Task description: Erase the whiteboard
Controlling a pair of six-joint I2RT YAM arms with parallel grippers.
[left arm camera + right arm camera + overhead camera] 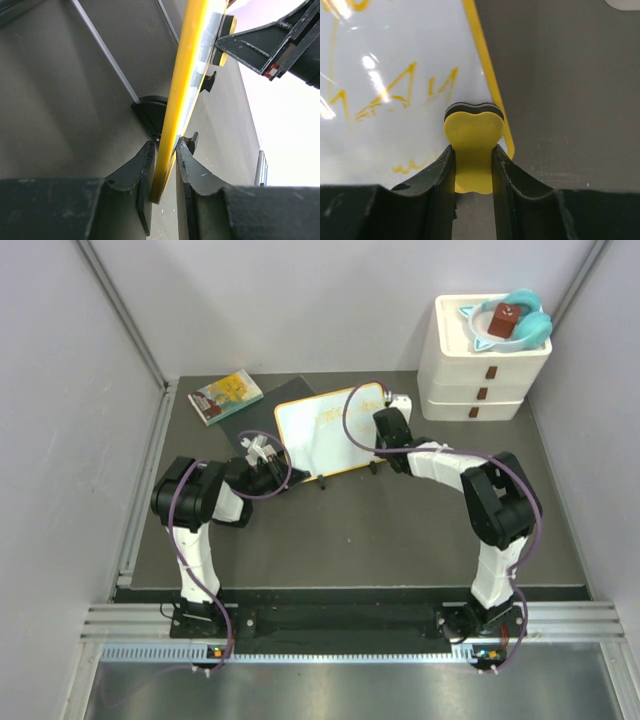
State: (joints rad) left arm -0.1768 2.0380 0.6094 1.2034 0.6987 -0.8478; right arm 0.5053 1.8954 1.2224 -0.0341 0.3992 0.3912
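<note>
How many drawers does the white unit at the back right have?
3, stacked in the white unit: top drawer, middle drawer beneath it, bottom drawer lowest. Each shows a small brown handle. None seems hidden.

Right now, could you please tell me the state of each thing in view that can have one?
whiteboard: yellow scribbles on it, not yet erased.
eraser: clamped, felt side toward the whiteboard, by its frame.
left gripper: shut on the whiteboard's edge.
right gripper: shut on the eraser.
drawers: all three closed.
book: closed, lying flat.
</note>
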